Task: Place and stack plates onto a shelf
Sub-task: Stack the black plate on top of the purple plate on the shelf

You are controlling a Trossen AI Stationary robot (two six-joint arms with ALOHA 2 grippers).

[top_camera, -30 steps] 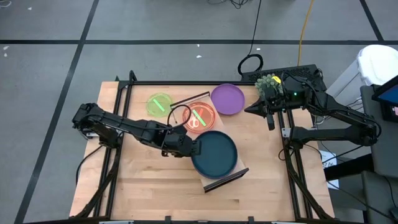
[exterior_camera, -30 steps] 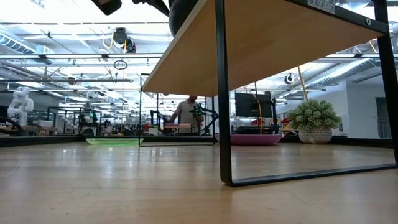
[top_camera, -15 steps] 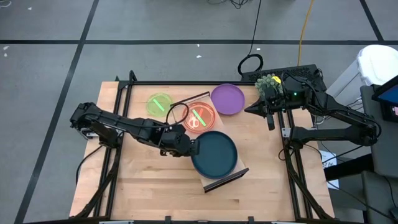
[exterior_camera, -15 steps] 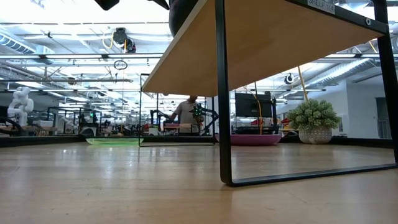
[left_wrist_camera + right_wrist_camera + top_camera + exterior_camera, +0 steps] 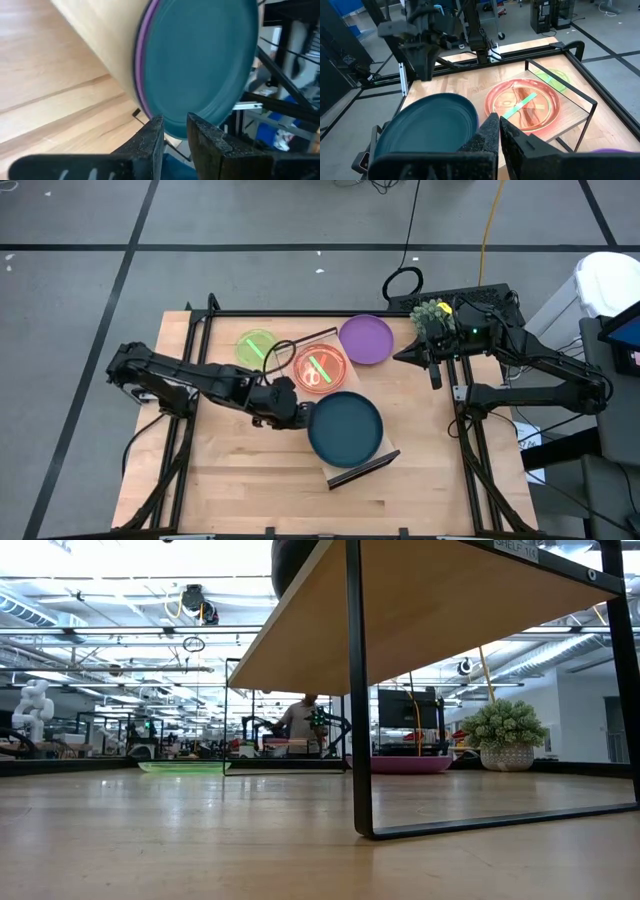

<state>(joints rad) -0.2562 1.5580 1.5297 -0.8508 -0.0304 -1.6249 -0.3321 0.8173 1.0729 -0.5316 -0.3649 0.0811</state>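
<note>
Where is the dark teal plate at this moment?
In the high view, the dark teal plate lies on the shelf near the table's middle, just in front of the pink plate, with the left end effector at its left rim.

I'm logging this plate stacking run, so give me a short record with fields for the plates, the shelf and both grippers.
shelf: light wood board on the table, teal plate stacked on it
teal plate: on top, purple edge showing under it in the left wrist view
pink plate: behind the teal plate
green plate: far left of the table
purple plate: far side, right of the pink plate
left gripper: at the teal plate's left rim
right gripper: shut, waiting at the table's right edge
</note>
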